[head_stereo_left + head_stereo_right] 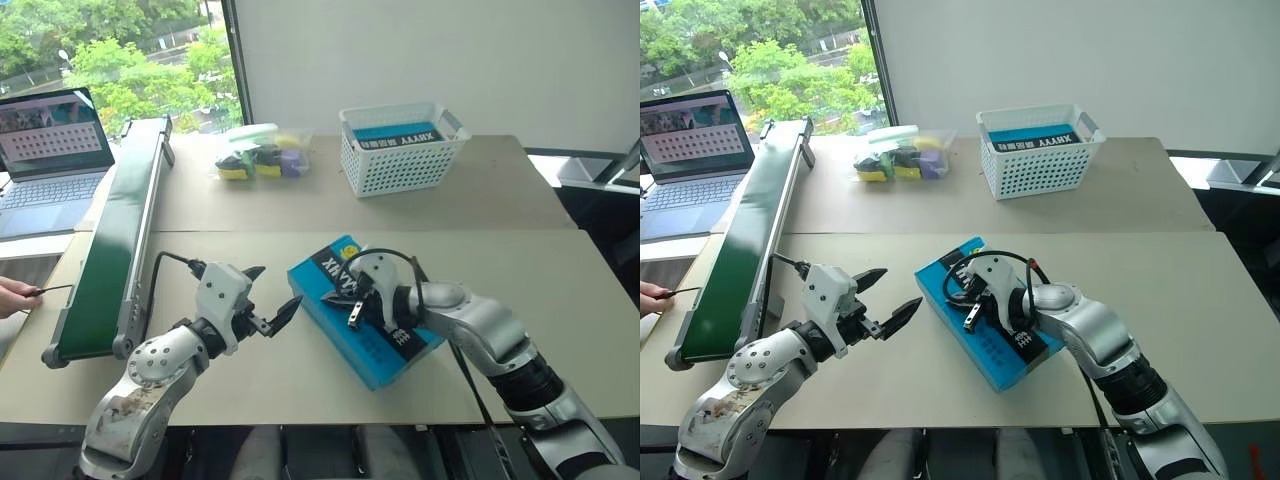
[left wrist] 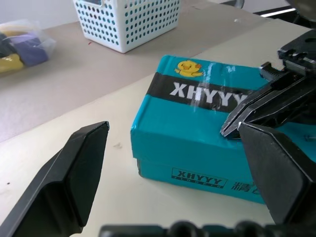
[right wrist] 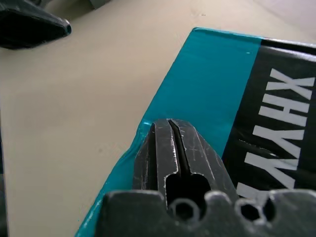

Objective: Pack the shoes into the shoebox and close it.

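Apparently I'm close to done: the shoebox (image 1: 365, 322) lies on the surface (image 1: 560, 290) with its lid down, black band and yellow mark facing up. No shoes lie loose around it, so I judge the pair is already inside, though I can't see into the box to confirm. From my left wrist camera the lid edge looks seated along the near corner, with no gap I can make out. What may be left is a last press on the lid, or nothing.

My right hand (image 1: 352, 312) is clenched, its two fingers pressed together with nothing between them, and it sits over the box lid toward the lettered end; the right wrist camera shows the closed tips just above the blue edge, touching or nearly so, I can't tell which.

My left hand (image 1: 272, 297) is released, fingers spread wide and empty, hovering just beside the box's left edge, apart from it and pointing at it.

Beyond the box, well apart, stand a white basket (image 1: 400, 150) and a bag of small items (image 1: 262, 155).
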You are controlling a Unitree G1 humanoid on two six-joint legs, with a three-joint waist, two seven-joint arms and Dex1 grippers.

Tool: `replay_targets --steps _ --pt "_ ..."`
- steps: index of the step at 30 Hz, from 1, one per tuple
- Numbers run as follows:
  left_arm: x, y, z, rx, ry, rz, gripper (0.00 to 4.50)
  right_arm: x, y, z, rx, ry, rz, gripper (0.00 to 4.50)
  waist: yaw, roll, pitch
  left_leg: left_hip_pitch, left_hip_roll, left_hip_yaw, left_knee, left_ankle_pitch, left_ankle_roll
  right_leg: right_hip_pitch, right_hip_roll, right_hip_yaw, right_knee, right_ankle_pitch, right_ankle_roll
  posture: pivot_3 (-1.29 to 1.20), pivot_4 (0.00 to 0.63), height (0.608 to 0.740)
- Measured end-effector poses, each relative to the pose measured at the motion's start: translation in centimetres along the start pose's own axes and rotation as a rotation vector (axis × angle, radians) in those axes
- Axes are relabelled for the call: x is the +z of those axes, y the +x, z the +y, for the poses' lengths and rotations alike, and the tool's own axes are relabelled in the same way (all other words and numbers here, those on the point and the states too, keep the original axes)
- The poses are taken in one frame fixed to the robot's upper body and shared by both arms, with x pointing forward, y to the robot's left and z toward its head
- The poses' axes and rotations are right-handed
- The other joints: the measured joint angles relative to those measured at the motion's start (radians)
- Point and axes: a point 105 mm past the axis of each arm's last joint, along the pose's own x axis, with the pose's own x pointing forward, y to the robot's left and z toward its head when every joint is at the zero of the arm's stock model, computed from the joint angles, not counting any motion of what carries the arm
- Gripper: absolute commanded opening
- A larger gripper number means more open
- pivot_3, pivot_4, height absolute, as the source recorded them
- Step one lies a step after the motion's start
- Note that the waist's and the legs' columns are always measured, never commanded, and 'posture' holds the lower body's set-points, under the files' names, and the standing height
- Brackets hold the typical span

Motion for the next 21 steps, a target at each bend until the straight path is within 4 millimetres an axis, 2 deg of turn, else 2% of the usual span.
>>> replay_targets --steps 2,6,9,10,12,15,17,21 --pt "-0.1 -0.1 0.1 0.008 -0.002 0.003 4.5 -0.1 0.2 -0.4 -0.014 -0.003 0.001 0.08 0.0 -0.001 -0.001 0.008 0.0 0.0 0.0 0.0 -0.001 0.007 0.0 0.0 -0.001 -0.006 -0.008 0.0 0.15 0.728" --pt "-0.1 -0.2 0.3 0.023 -0.009 -0.002 4.5 0.5 0.6 -0.9 -0.036 0.044 -0.047 0.08 -0.005 -0.003 -0.002 0.008 0.001 -0.001 0.0 0.0 -0.001 0.007 0.0 0.001 0.0 -0.006 -0.009 0.0 0.15 0.728" --pt "0.1 -0.2 0.4 0.04 -0.028 -0.017 4.5 1.9 0.6 -2.2 -0.079 0.209 -0.165 0.08 -0.007 -0.003 -0.001 0.004 0.0 -0.001 0.0 0.0 0.0 0.003 0.0 0.001 0.002 -0.004 -0.008 0.0 0.15 0.728" --pt "0.1 -0.2 0.6 0.048 -0.032 -0.021 4.5 2.7 0.3 -2.8 -0.094 0.259 -0.219 0.08 -0.007 -0.002 -0.001 0.0 0.0 -0.001 0.0 0.0 0.0 -0.001 0.001 0.001 0.003 0.0 -0.002 0.0 0.15 0.728" --pt "0.2 -0.3 0.9 0.069 -0.037 -0.029 4.5 5.2 -0.8 -4.2 -0.118 0.347 -0.347 0.08 -0.007 -0.002 0.0 -0.009 -0.001 -0.002 0.0 0.0 0.0 -0.011 0.001 0.002 0.006 0.004 -0.009 0.0 0.15 0.728" --pt "0.6 -0.5 1.6 0.12 -0.067 -0.058 4.5 9.5 -3.6 -6.6 -0.162 0.431 -0.559 0.08 -0.003 -0.002 0.0 -0.017 -0.001 -0.002 0.0 -0.001 0.0 -0.019 0.0 0.002 0.006 0.005 -0.01 0.0 0.15 0.728" --pt "0.9 -0.6 2.1 0.151 -0.08 -0.079 4.5 10.9 -4.9 -7.6 -0.181 0.481 -0.65 0.08 0.0 -0.002 0.0 -0.023 -0.001 -0.002 0.0 -0.001 0.0 -0.024 0.0 0.002 0.006 0.005 -0.01 0.0 0.15 0.728" --pt "1.0 -0.8 2.6 0.181 -0.085 -0.086 4.5 9.9 -4.6 -8.4 -0.249 0.49 -0.595 0.08 0.001 -0.002 0.0 -0.024 -0.002 -0.002 0.0 -0.001 0.0 -0.026 0.0 0.002 0.007 0.006 -0.01 0.0 0.15 0.728"
